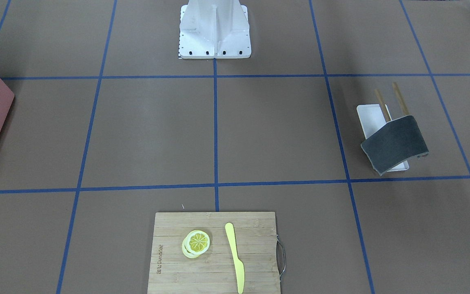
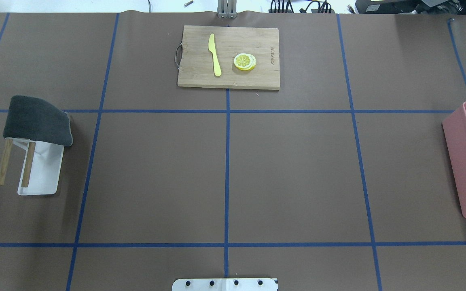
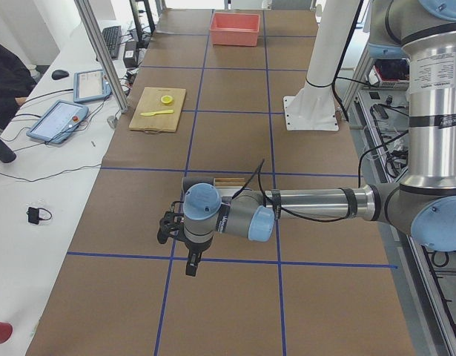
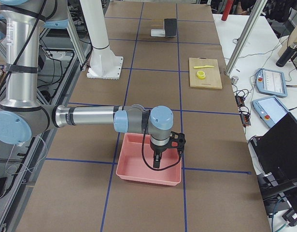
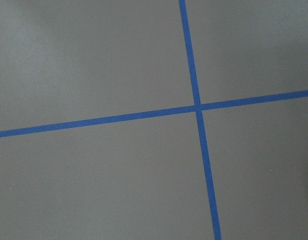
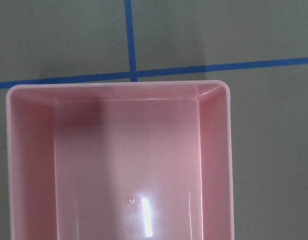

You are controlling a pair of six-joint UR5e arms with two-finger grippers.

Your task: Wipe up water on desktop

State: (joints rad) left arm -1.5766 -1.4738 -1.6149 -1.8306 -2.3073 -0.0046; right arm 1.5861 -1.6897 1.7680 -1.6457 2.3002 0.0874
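Grey cloth [image 2: 34, 119] hangs over white tray [image 2: 45, 178] on desktop [image 2: 156, 173]. My left gripper [image 3: 189, 256] is nearer the tray than right gripper [image 4: 158, 157]. Jaws: I cannot tell.

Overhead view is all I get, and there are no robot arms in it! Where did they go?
Observer: The left tool hangs pointing down over bare desktop, close to a blue tape crossing. The left side view shows it.
Operator: And the other arm?
Observer: In the right side view, the right tool hangs above the pink bin.
Operator: My picture cuts that bin off. Is anything inside it?
Observer: The right wrist view looks straight into one end of it. No objects show there, just a shiny glare on the bottom.
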